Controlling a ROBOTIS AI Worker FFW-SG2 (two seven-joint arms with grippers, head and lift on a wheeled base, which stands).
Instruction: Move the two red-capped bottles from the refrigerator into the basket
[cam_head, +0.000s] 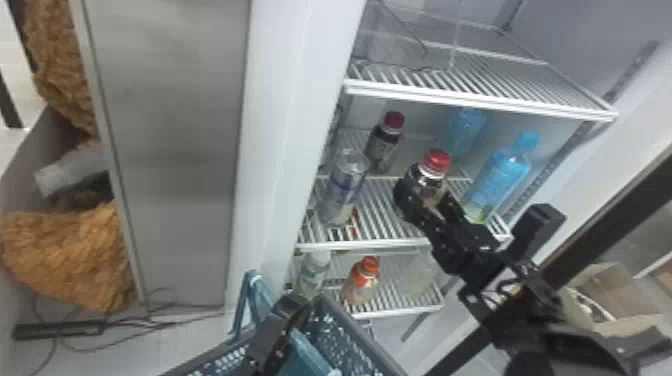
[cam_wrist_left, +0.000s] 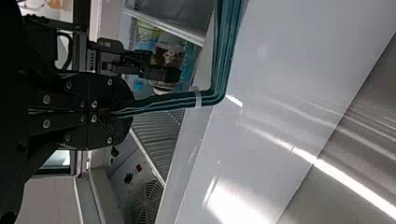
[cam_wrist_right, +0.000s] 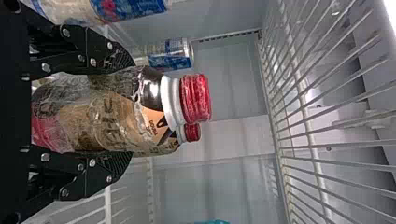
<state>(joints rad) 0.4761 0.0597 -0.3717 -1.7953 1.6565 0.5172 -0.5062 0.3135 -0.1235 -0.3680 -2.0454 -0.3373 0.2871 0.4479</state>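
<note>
While the right claw grips, front bottle upright, cap up

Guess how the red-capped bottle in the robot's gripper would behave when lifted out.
The red-capped bottle may be slippery, since its wrapping looks glossy and creased. It seems fairly stiff, keeping its rounded shape between the fingers of the right gripper. If bumped while standing free, it could tip, being taller than wide.
</note>
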